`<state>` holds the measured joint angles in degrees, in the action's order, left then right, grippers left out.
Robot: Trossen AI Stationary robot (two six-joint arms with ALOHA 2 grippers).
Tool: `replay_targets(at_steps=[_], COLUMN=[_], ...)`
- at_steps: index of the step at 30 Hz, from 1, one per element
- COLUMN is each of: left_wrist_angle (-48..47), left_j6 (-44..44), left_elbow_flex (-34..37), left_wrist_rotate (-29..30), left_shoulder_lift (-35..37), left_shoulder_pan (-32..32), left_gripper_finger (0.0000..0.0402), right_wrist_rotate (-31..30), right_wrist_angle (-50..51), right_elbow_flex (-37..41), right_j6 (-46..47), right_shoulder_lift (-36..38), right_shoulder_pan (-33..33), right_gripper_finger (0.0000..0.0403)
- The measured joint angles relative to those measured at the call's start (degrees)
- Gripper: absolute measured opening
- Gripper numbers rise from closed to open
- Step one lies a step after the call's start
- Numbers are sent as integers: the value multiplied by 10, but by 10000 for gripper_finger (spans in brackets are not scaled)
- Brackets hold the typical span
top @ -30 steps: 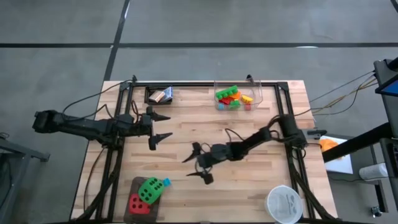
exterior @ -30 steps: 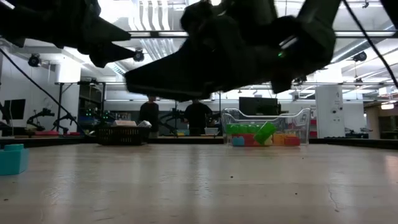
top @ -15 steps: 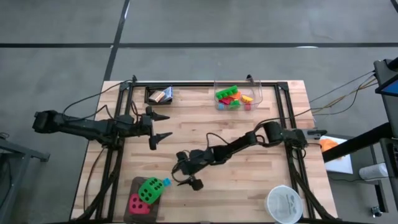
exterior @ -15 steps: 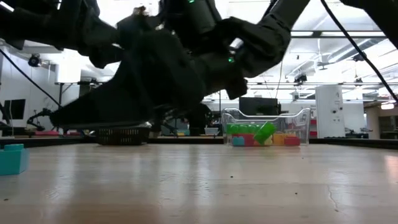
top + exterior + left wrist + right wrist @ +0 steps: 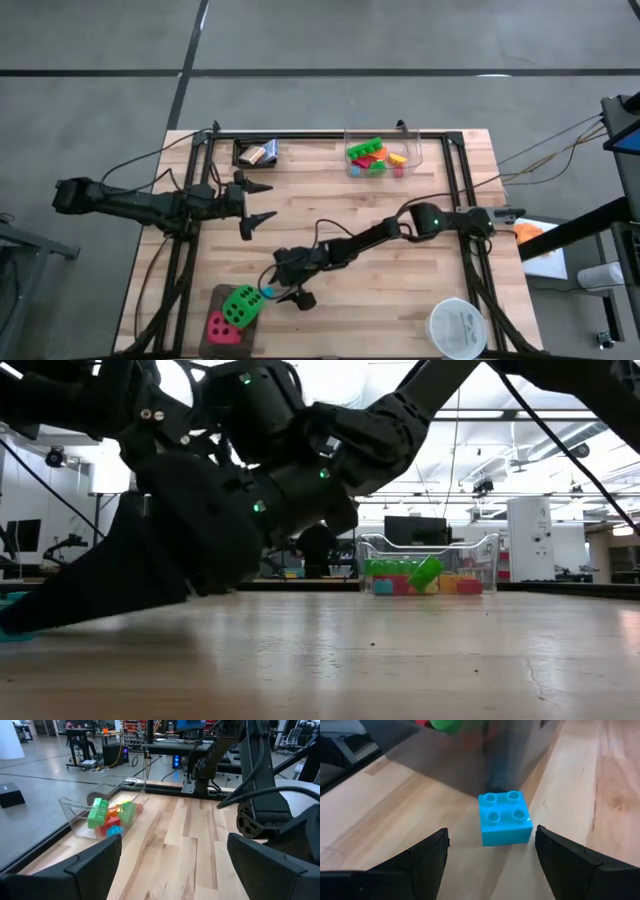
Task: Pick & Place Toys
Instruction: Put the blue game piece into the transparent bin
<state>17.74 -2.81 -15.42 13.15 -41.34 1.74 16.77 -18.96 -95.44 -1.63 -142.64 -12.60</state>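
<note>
Tabletop (image 5: 400, 290): pale wooden planks carrying everything, with a dark frame round the far part.
Left arm: waits at its own side of the tabletop; the left pincer (image 5: 258, 204) stands spread wide and holds nothing, well apart from the work.
Right arm: stretched across the tabletop toward the near left corner; the right pincer (image 5: 287, 283) is spread, its two fingers standing to either side of the blue brick without touching it.
Clear tub (image 5: 382, 155): far from the right pincer, at the far edge, holding green, red, orange and yellow bricks.
Dark tray (image 5: 213, 300): just beyond the right pincer's tips, carrying the green die (image 5: 240, 304) and the red die (image 5: 218, 324).
Blue brick (image 5: 504, 817): flat on the tabletop, studs up, between the right pincer's fingers and just beside the tray's edge.
Step in hand: by my reading, the approach to pick the blue brick; no grasp made yet.
Next move: likely to ease forward and down so the fingers bracket the brick's sides squarely, then press together; the tray close behind leaves little room to overshoot.
</note>
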Motion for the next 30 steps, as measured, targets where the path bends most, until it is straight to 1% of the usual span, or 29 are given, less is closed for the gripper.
replay_targets(at_steps=[16, 27, 30], left_wrist_angle=[1, 1, 1], left_j6=[0, 0, 0], left_elbow_flex=[0, 0, 0], left_wrist_rotate=[9, 8, 10], left_shoulder_lift=[0, 0, 0], left_shoulder_pan=[0, 0, 0], left_gripper_finger=[362, 362, 362], right_wrist_rotate=[-1, -16, -17], right_wrist_angle=[-4, -5, 3], right_elbow_flex=[-24, -24, -39], right_j6=[-7, -9, -7], right_shoulder_lift=[-4, -4, -17], right_shoulder_pan=[0, 0, 0], right_gripper_finger=[290, 290, 290])
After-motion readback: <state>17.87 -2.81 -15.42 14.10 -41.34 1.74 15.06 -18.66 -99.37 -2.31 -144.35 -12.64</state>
